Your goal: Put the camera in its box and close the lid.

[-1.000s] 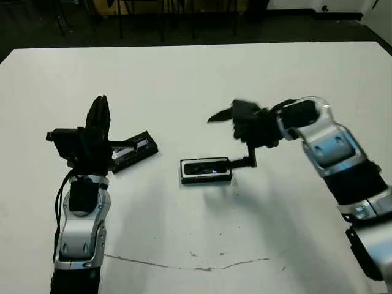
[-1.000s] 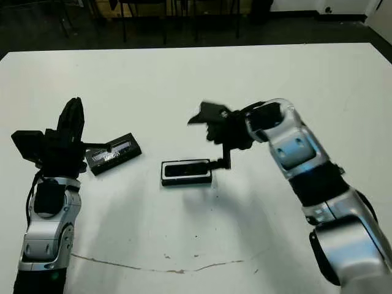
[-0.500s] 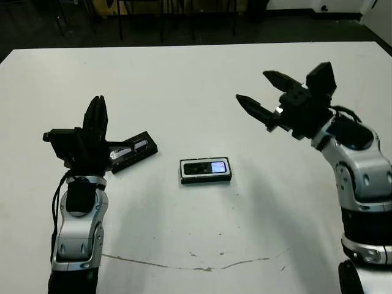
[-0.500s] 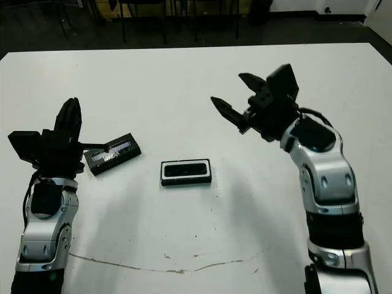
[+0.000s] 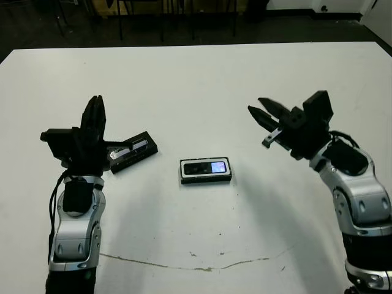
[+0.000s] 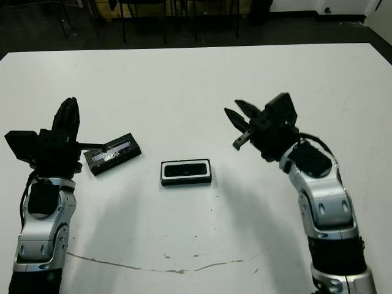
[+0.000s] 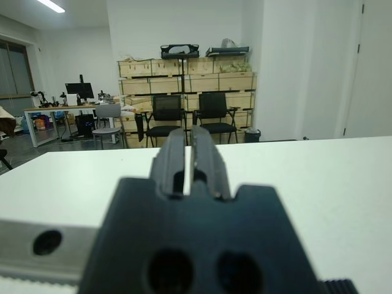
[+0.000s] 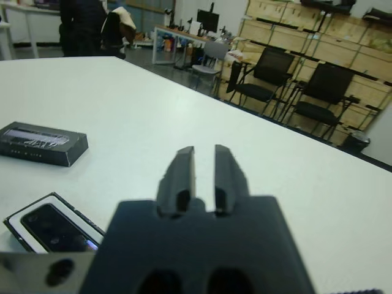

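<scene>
The camera [image 5: 203, 167] lies flat in the box [image 5: 206, 181] at mid-table, its pale blue screen toward the right end. The lid [image 5: 132, 151] rests on the table to the left of the box, apart from it, silvery strip up. My left gripper [image 5: 95, 111] stands upright just left of the lid, fingers together and holding nothing. My right gripper [image 5: 261, 112] hovers right of and beyond the box, pointing left. Its fingers are almost together and hold nothing. In the right wrist view, the lid [image 8: 43, 143] and the camera [image 8: 48, 222] lie left of the fingers.
A thin dark line [image 5: 202, 267] marks the white table [image 5: 202, 86] near its front. Chairs, desks and wooden crates stand beyond the table's far edge.
My right gripper rose from the box's right end, swung right with its fingers wide, then drew them together. The camera stays in the box. The left arm barely moved.
</scene>
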